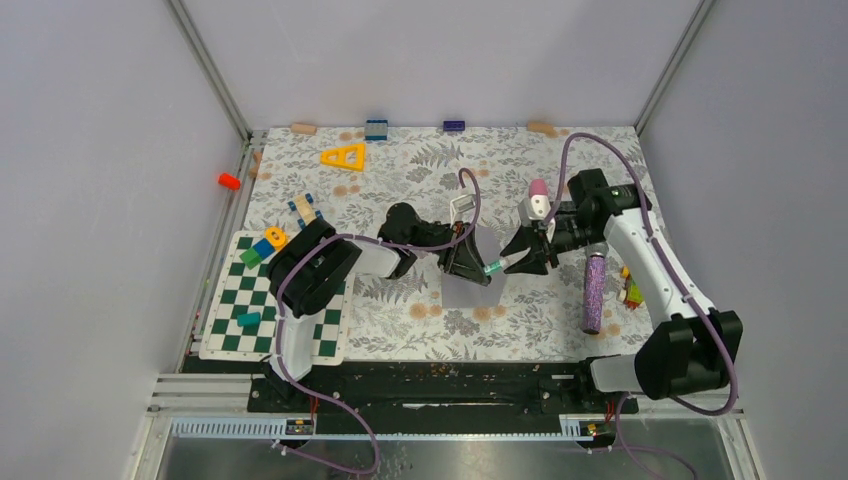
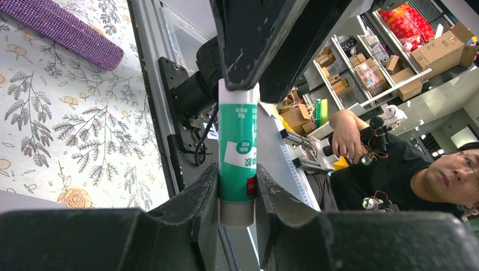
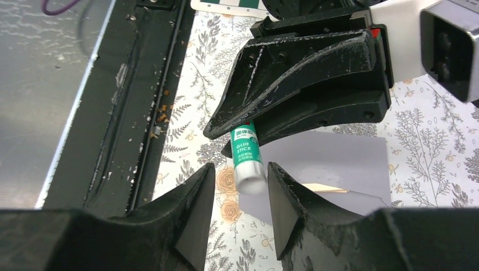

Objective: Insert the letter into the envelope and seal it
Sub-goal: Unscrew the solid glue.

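Observation:
A green glue stick [image 1: 492, 268] hangs level above the table, and my left gripper [image 2: 237, 180] is shut on its lower body [image 2: 238, 152]. My right gripper [image 3: 241, 175] stands open around the stick's white cap end [image 3: 249, 179], with a gap on the left side. Under both grippers the grey envelope [image 3: 339, 158] lies flat on the floral cloth [image 1: 470, 292]. A thin tan strip of the letter [image 3: 322, 187] shows at the envelope's opening; the rest of it is hidden inside.
A purple glitter roll [image 1: 593, 292] lies right of the envelope. A green-and-white chessboard [image 1: 232, 330] with small blocks sits at the left. A yellow triangle [image 1: 344, 157] and loose bricks lie along the back. Small toys [image 1: 631, 292] lie beside my right arm.

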`<state>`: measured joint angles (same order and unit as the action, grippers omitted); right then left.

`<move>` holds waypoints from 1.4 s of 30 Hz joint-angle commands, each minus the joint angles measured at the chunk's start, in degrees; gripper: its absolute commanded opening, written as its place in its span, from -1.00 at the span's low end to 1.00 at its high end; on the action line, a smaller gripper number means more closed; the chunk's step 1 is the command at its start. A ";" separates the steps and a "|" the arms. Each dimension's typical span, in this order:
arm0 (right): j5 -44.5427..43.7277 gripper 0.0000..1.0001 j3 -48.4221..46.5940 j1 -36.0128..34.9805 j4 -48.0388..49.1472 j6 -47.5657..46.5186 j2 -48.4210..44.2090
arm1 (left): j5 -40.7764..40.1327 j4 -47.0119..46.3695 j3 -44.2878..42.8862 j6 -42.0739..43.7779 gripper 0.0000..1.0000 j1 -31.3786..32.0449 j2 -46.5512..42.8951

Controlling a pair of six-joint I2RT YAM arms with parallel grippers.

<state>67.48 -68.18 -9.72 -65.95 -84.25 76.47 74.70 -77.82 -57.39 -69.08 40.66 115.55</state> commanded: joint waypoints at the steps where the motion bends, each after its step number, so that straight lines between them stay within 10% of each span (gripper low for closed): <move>1: 3.83 -0.10 -6.01 2.17 -19.25 -17.11 3.77 | 1.86 -4.18 -2.11 0.13 -0.65 0.29 -0.76; 33: 3.33 -0.46 -3.47 2.24 -12.82 -5.59 4.45 | 1.51 -3.38 -3.26 0.83 -0.70 0.39 -1.98; 42: 2.04 -0.48 -5.22 2.24 -5.10 24.94 6.38 | -5.77 34.66 -3.52 30.69 -0.71 -0.83 -8.95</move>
<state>68.49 -71.33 -7.38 -73.28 -77.82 82.91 75.33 -63.90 -58.43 -57.80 41.01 112.64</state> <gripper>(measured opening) 0.307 0.246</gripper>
